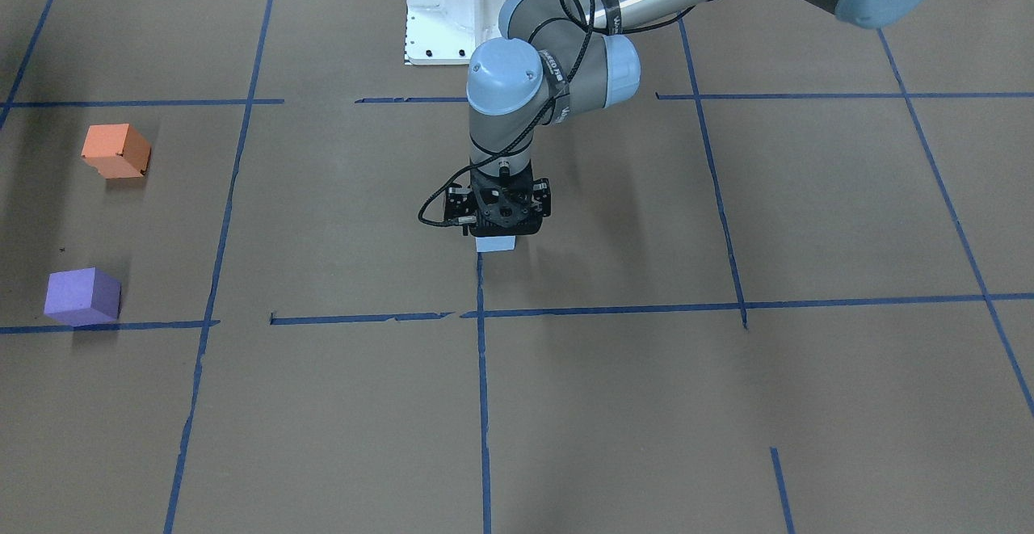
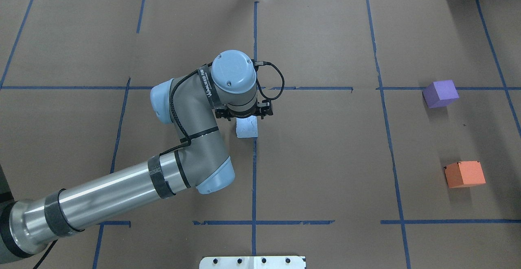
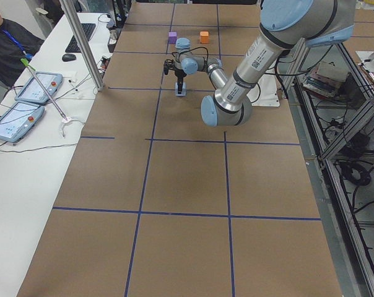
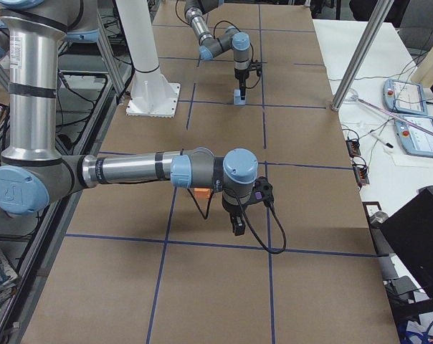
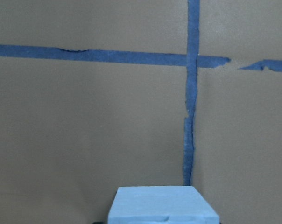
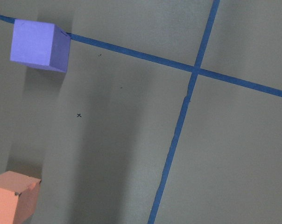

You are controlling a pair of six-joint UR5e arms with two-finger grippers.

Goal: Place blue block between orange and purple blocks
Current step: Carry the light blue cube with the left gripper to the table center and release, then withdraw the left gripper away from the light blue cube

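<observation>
The left gripper points straight down over the middle of the brown-papered table. The blue block sits directly beneath it, on a blue tape line. The gripper body hides its fingers, so whether they clamp the block cannot be determined. The orange block and the purple block stand well apart from the blue block, towards the robot's right, with bare paper between them. The right gripper hangs near the orange block; it shows only in the right side view, so its finger state cannot be determined
</observation>
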